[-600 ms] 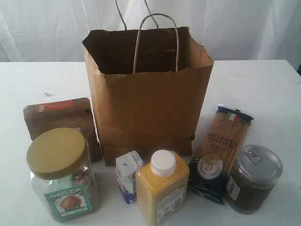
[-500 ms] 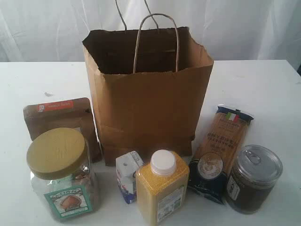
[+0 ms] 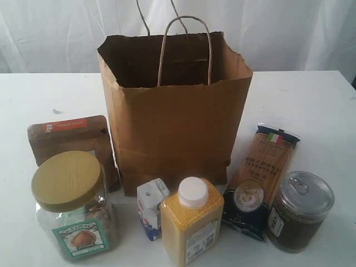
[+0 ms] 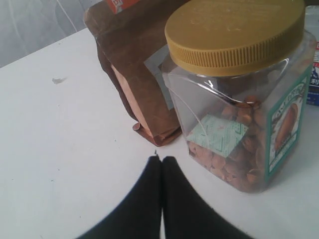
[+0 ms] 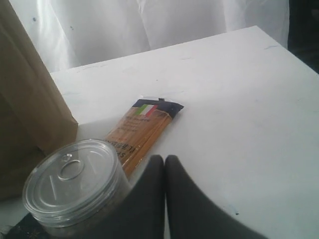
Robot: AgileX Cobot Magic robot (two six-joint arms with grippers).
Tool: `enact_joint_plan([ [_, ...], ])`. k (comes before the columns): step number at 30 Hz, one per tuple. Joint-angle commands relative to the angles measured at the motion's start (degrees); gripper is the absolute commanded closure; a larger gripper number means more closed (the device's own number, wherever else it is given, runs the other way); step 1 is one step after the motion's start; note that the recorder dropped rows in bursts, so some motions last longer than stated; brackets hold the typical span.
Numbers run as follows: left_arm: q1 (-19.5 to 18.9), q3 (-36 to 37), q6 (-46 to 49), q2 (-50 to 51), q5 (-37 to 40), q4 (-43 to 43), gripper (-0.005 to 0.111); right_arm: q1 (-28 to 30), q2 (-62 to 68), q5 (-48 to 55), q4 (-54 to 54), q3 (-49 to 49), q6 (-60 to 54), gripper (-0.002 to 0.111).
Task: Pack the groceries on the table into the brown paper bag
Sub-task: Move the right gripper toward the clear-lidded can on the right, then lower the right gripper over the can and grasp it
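Brown paper bag (image 3: pixel 175 133) standing open, upper middle of frame, on worktop (image 3: pixel 311 105). Nothing packed yet. Left pincer (image 4: pixel 161 160) clenched, empty, pointing near nut jar (image 4: pixel 239 99). Right pincer (image 5: pixel 164 159) clenched, empty, by dark jar (image 5: pixel 75 184). Should be opening wide first, then gripping jar sides.

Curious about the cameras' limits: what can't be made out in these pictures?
Exterior view: the floor of the brown paper bag, hidden by its own front wall.
Exterior view: the white-blue carton, partly covered by the yellow bottle; print too small.
Left wrist view: the kraft pouch, partly behind the nut jar, cut by the picture's edge.
Right wrist view: the metal-lidded jar, cut by the picture's edge.
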State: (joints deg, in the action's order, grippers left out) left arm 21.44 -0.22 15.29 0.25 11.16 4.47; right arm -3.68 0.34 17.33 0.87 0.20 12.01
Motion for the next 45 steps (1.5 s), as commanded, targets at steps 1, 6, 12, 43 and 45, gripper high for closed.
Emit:
enact_joint_plan([
  [1, -0.1, 0.2, 0.0, -0.3, 0.0, 0.1, 0.107, 0.3, -0.3, -1.0, 2.2, -0.2, -0.4, 0.108],
  [6, -0.1, 0.2, 0.0, -0.3, 0.0, 0.1, 0.107, 0.3, -0.3, -1.1, 2.2, -0.2, -0.4, 0.108],
  [12, -0.1, 0.2, 0.0, -0.3, 0.0, 0.1, 0.107, 0.3, -0.3, -10.0, -14.1, -0.2, 12.2, 0.108],
  [43, -0.1, 0.2, 0.0, -0.3, 0.0, 0.1, 0.107, -4.7, 46.2, 42.9, -12.9, -47.7, -30.1, 0.017],
  [45, -0.1, 0.2, 0.0, -0.3, 0.0, 0.1, 0.107, -5.6, 49.8, 43.5, -13.2, -47.7, -31.2, 0.007],
])
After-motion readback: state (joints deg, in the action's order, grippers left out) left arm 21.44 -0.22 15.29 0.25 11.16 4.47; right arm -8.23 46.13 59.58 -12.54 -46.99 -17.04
